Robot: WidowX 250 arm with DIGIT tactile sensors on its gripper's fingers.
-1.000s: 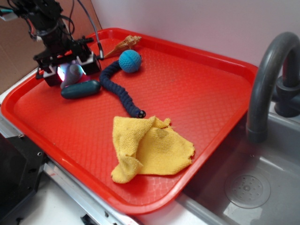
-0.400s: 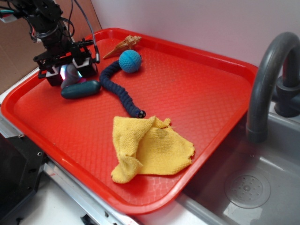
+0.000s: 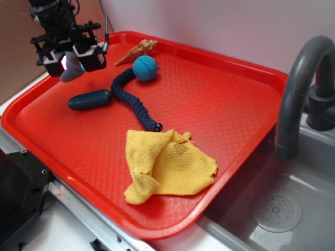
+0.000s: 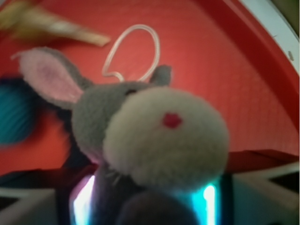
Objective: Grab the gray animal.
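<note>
Red tray (image 3: 220, 94) fills the desk beside a sink whose basin is cut off at the frame edge. Yellow cloth (image 3: 167, 164) lies just in front of the dark knitted snake's (image 3: 131, 97) head end. Teal capsule (image 3: 90, 99) lies beside the snake on the tray. Gripper (image 3: 70, 56) hangs above the tray's far left corner, fingers closed on the gray animal (image 3: 70, 67), lifted clear. Wrist view: mouse face (image 4: 154, 136) blurred, body hidden between the pads.
</note>
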